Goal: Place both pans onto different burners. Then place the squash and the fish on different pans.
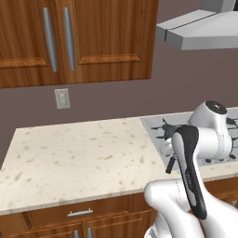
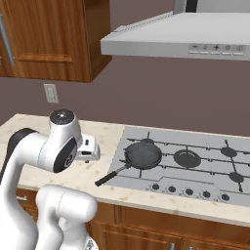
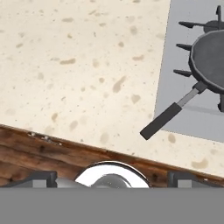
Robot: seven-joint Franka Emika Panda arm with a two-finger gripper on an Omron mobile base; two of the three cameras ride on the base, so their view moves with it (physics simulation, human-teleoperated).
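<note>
No legible text or labels.

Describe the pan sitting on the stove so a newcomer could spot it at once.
Find the silver-grey cooktop under the range hood. On its front-left burner sits a round dark grey frying pan. Its long straight black handle juts out over the speckled counter.

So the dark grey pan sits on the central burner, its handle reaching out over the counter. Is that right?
Not quite. The right base view shows the pan on the leftmost burner of the cooktop, not the central burner, which is bare. The rest holds: its handle does reach out over the counter.
</note>
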